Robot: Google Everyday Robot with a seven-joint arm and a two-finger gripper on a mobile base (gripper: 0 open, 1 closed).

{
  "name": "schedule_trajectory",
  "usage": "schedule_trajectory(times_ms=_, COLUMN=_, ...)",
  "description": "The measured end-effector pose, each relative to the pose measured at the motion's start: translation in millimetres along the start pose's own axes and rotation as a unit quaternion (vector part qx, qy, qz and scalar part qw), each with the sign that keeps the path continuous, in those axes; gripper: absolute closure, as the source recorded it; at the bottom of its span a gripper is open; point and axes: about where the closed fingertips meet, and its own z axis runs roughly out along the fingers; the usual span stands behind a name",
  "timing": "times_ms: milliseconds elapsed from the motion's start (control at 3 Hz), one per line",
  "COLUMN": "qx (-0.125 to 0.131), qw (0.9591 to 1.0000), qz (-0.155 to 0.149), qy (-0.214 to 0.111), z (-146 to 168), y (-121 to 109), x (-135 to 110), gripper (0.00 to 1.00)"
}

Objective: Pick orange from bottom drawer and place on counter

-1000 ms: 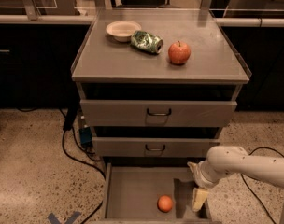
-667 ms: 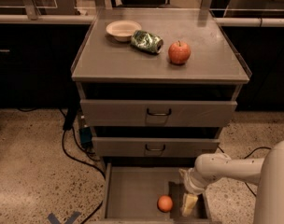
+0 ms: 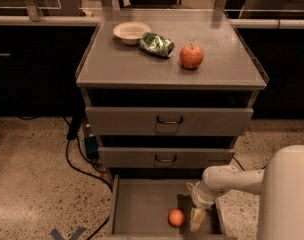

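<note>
1. My gripper [image 3: 197, 220] hangs low in the drawer [image 3: 142, 204], right side; it's open.
2. The orange [image 3: 176, 217] lies just beside it, contact unclear.
3. Drawer front is cut off.

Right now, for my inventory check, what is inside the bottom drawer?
On the floor of the bottom drawer lies the orange, and the gripper hangs in the drawer just beside it. The arm hides the floor beneath it.
</note>
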Motion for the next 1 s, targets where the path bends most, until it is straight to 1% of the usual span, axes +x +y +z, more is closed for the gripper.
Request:
schedule_trajectory(times_ms=333, qx=-0.011, qw=0.9999, qz=-0.009, qy=-0.003, z=29.4, y=-4.4, x=-2.4, gripper=0.00)
schedule_trajectory(times_ms=667, qx=-0.014, qw=0.9997, qz=-0.014, qy=-0.010, z=61.0, y=-8.3, x=-1.4, gripper=0.00)
schedule_trajectory(times_ms=1000, qx=-0.032, qw=0.9990, qz=-0.014, qy=-0.027, z=140.3, y=-4.9, x=-1.0, gripper=0.00)
